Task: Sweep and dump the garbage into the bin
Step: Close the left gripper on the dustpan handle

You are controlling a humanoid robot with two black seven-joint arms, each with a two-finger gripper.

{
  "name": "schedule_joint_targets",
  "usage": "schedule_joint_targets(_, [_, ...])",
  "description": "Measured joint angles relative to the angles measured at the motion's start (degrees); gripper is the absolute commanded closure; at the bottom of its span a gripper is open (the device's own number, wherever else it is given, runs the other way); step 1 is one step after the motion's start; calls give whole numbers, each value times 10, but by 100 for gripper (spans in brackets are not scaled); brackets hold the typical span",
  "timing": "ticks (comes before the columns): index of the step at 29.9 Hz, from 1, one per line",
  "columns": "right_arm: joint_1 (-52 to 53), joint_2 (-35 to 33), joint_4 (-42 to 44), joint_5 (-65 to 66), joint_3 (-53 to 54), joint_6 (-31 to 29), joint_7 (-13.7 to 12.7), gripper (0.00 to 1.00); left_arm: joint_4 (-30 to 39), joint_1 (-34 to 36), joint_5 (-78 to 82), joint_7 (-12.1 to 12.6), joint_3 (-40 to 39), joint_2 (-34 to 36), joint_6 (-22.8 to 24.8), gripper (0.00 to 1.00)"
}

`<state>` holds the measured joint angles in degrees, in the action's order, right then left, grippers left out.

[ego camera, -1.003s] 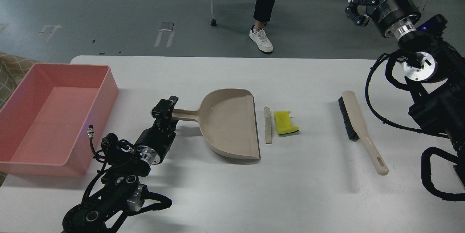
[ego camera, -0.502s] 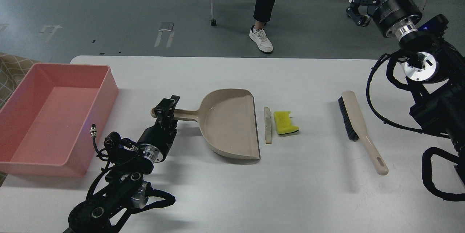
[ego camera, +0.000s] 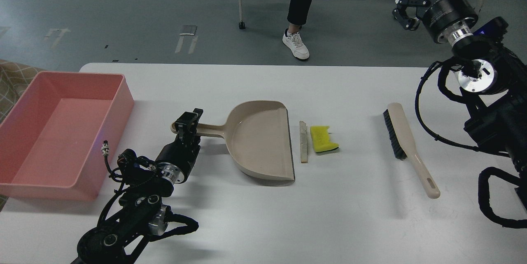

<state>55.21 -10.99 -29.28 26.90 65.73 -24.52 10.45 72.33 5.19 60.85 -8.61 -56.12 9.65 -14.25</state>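
Observation:
The garbage lies mid-table: a yellow sponge piece (ego camera: 323, 139) and, just left of it, a thin grey-beige stick (ego camera: 304, 141). The beige dustpan (ego camera: 263, 140) lies left of the stick with its open lip facing it. Its handle (ego camera: 212, 130) points left. My left gripper (ego camera: 188, 124) sits over the handle's end, its dark fingers on either side of it; I cannot tell if they clamp it. The pink bin (ego camera: 123, 103) stands empty at the far left. My right gripper (ego camera: 405, 6) is open and empty, held high beyond the table's far right.
A beige brush with black bristles (ego camera: 405, 142) lies right of the sponge, handle toward the front. A seated person's legs (ego camera: 302, 12) and a chair are beyond the table's far edge. My right arm's cables (ego camera: 444, 103) hang at the right edge.
My left arm has shifted slightly right and forward at the elbow, with its gripper staying at the dustpan handle. My right gripper has not moved. The objects have not moved.

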Motion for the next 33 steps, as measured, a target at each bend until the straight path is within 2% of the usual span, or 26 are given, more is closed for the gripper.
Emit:
schedule_joint_targets(5, [0, 0, -1, 0, 0, 0, 0, 0, 0, 0, -1, 0, 0, 0, 0, 57])
schedule_joint_targets(9, [0, 0, -1, 0, 0, 0, 0, 0, 0, 0, 0, 0, 0, 0, 0, 66])
schedule_joint_targets(33, [1, -3, -1, 0, 0, 0, 0, 0, -2, 0, 2, -1, 0, -1, 0, 71])
